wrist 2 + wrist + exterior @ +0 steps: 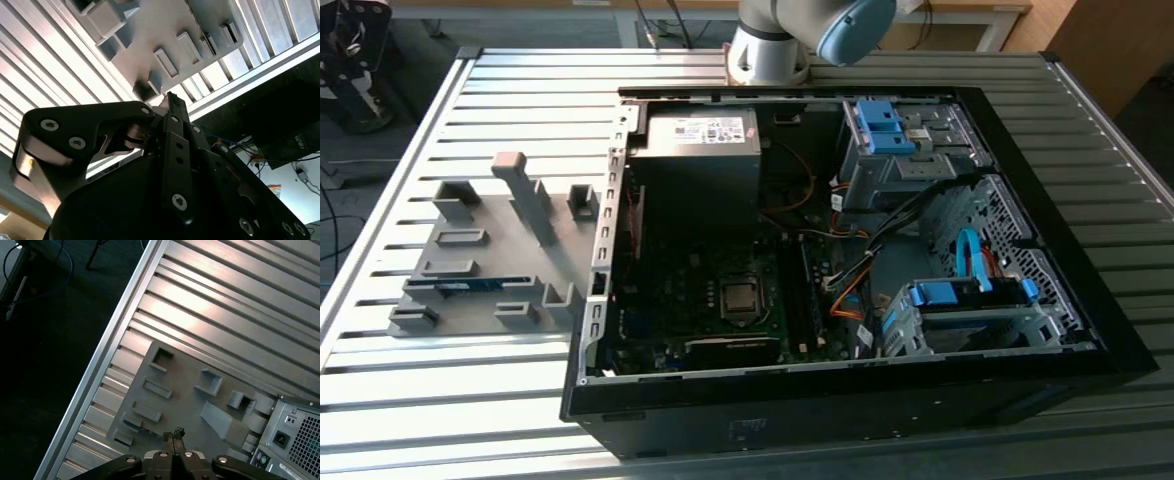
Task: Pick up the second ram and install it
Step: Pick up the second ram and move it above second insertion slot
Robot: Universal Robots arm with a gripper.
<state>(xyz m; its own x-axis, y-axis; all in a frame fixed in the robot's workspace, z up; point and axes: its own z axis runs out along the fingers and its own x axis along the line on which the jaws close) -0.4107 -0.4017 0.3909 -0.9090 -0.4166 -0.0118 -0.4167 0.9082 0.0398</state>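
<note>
Ram (467, 286) on edge in a slot of the grey holder (491, 260), at nine o'clock of the open computer case (854, 395) on the slatted worktop (467, 400) in the exterior view. In the first wrist view, gripper (173, 436) empty, fingertips pressed together, poised over the holder's edge.

At twelve o'clock in the exterior view, the silver-grey cylindrical metal arm joint (767, 50) carries a rounded pale-blue plastic cap (857, 25); in both wrist views the matte black angular gripper (170, 99) (174, 435) bears bright round silver screw heads (49, 124)
</note>
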